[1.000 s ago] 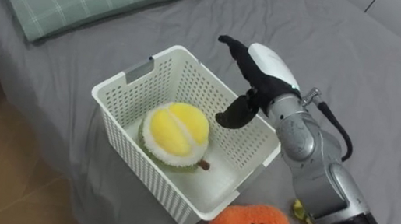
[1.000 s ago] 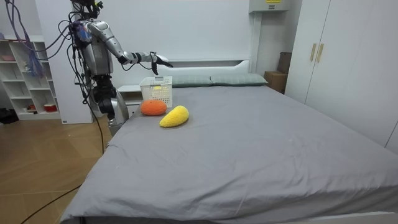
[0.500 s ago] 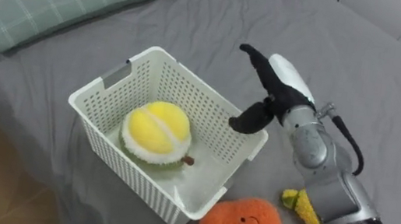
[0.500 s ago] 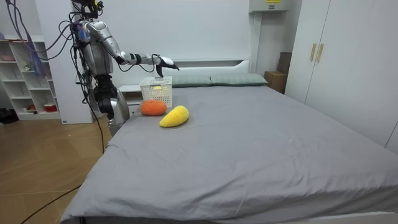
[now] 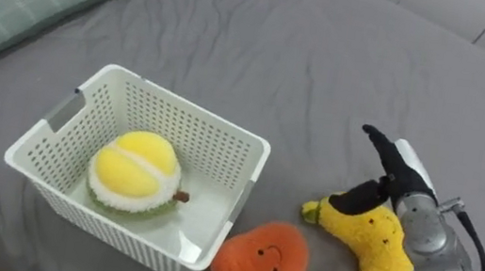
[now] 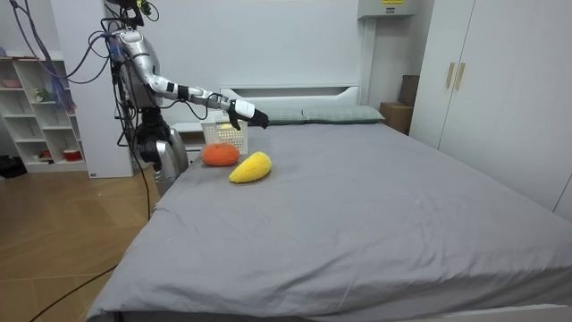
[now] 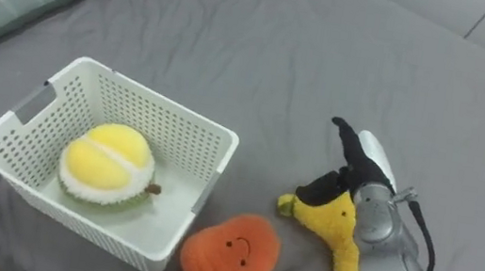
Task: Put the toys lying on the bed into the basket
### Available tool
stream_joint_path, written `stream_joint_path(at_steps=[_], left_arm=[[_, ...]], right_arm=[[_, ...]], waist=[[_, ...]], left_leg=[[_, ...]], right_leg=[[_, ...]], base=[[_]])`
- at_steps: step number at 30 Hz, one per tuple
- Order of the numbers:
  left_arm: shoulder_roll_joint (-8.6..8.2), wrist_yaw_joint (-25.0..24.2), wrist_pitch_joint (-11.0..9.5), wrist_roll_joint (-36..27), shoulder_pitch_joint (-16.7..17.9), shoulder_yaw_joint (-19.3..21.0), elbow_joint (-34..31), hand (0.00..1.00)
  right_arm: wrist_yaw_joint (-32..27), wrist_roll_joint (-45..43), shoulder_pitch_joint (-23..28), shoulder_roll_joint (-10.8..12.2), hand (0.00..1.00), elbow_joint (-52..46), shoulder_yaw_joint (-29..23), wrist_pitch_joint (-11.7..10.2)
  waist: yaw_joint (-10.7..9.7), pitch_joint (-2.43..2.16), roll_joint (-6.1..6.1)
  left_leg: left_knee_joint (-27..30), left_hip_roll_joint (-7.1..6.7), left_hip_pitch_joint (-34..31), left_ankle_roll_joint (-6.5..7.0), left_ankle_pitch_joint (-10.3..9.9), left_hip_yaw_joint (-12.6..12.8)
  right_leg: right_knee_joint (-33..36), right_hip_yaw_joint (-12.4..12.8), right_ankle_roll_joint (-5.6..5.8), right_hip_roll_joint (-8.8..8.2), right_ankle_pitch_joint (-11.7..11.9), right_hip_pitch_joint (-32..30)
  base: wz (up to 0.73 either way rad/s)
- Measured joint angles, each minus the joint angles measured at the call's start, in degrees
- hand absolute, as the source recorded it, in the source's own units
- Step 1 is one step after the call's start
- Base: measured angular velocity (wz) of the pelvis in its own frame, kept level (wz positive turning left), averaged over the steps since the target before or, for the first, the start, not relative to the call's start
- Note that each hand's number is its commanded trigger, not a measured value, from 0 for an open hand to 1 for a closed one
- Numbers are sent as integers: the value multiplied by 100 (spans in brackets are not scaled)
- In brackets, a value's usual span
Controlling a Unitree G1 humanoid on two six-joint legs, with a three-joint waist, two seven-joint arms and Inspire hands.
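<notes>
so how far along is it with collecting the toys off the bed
One toy looks done: a round yellow plush fruit lies inside the white basket. In hand: the right hand, open, reaches over the yellow banana plush on the grey bed without gripping it. Left: that banana plush and the orange smiling plush beside the basket's near corner, both outside it.

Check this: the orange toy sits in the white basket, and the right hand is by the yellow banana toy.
No: the left eye view shows the orange toy on the bed, outside the white basket; the right hand is by the yellow banana toy.
</notes>
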Motion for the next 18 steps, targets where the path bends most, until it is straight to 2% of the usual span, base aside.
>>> stream_joint_path(at_steps=[4, 5, 8, 9, 10, 14, 18], left_arm=[[78, 6, -62, -257, -425, -278, 145, 0], [92, 13, -144, -356, -557, -367, 287, 0], [109, 14, -315, -619, -796, -393, 421, 0], [108, 13, -369, -696, -841, -402, 427, 0], [114, 12, -392, -752, -847, -450, 427, 0], [147, -51, -479, -979, -917, -811, 573, 0], [171, -97, -484, -1011, -996, -829, 710, 0]], right_arm=[[-256, 244, -333, -16, 0, 783, -15, -106], [-304, 330, -436, -34, 0, 1015, -19, -114], [-438, 400, -696, -56, 0, 1523, -21, -280], [-488, 410, -776, -104, 0, 1722, -23, -323], [-508, 412, -802, -133, 0, 1828, -22, -350], [-610, 399, -1098, -288, 0, 2442, 0, -428], [-733, 396, -1414, -360, 0, 2626, 30, -508]], waist=[[-102, 6, 0], [-108, 11, -2], [-143, 70, -56], [-145, 98, -83], [-142, 106, -92], [-117, 122, -120], [-95, 148, -123]], left_leg=[[44, 59, -296, -29, 20, 108], [42, 80, -389, -36, 39, 131], [39, 138, -623, -70, 66, 247], [41, 147, -707, -80, 73, 253], [41, 149, -740, -83, 77, 250], [54, 161, -1055, -90, 90, 255], [54, 175, -1278, -93, 92, 276]], right_leg=[[76, 74, -45, 42, 61, -341], [75, 86, -51, 55, 94, -448], [72, 71, -80, 92, 160, -717], [69, 69, -94, 101, 171, -808], [66, 69, -96, 105, 173, -845], [62, 48, -106, 112, 179, -1186], [52, 44, -107, 121, 179, -1418]], base=[[-15], [-16], [-19], [-9], [-3], [0], [-3]])
